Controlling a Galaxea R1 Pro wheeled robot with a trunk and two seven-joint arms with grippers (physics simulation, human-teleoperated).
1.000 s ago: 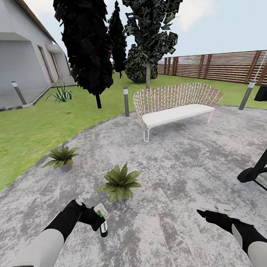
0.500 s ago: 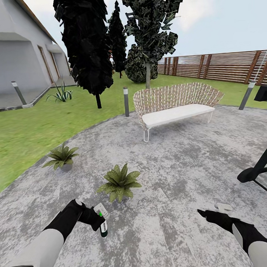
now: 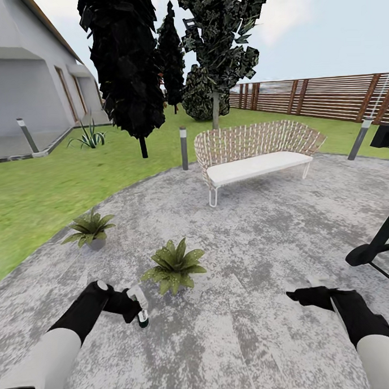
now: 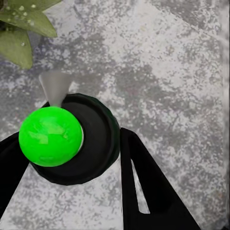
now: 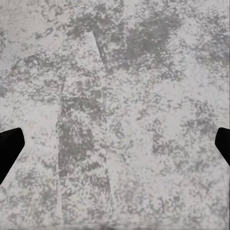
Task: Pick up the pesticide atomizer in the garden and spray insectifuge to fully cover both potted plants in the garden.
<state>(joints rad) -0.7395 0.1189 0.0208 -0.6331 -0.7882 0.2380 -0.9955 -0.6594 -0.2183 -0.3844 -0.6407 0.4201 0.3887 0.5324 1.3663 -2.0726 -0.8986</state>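
A wicker bench (image 3: 255,152) with a white seat stands on the grey paving (image 3: 265,253), well ahead of both grippers. 2 short post lights, 1 left (image 3: 184,148) of it and 1 right (image 3: 360,137), flank it. Behind rise 3 dark trees (image 3: 126,61), lawn (image 3: 41,190), and a slatted fence (image 3: 326,98). A black stand (image 3: 378,246) sits ahead of the right gripper, at the right edge of the view. The house (image 3: 26,88) and a spiky plant (image 3: 89,137) lie far left.
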